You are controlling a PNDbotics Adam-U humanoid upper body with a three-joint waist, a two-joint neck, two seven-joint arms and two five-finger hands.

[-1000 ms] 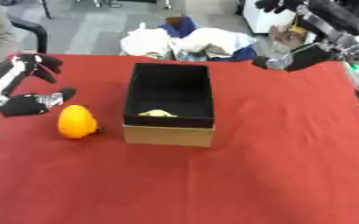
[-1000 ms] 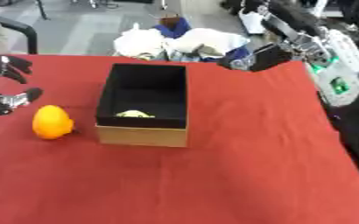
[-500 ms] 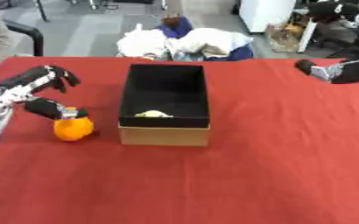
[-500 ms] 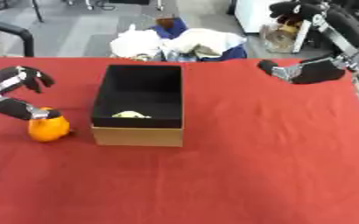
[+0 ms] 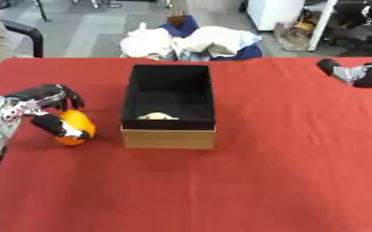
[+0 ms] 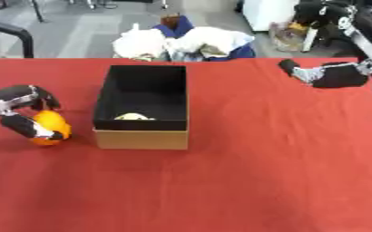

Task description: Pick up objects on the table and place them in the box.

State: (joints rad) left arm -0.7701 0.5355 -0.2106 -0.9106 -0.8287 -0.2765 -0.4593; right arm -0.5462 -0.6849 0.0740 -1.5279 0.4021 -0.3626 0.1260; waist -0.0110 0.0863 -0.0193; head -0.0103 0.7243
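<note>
An orange round fruit (image 5: 75, 126) rests on the red table (image 5: 261, 172) left of the box. My left hand (image 5: 45, 108) wraps it, fingers over its top and thumb along its front. The black-lined cardboard box (image 5: 169, 105) stands open at the centre with a pale yellowish object (image 5: 157, 116) on its floor near the front wall. My right hand (image 6: 324, 74) hovers over the far right of the table, well away from the box; whether its fingers are curled does not show.
Behind the table's far edge lies a heap of white and blue cloth (image 5: 191, 41). A black chair (image 5: 26, 34) stands at the far left. Dark equipment (image 6: 332, 18) fills the upper right corner.
My left hand has closed around the orange fruit, which it only reached toward a second ago. The right hand has drifted toward the table's right edge. The camera has shifted slightly.
</note>
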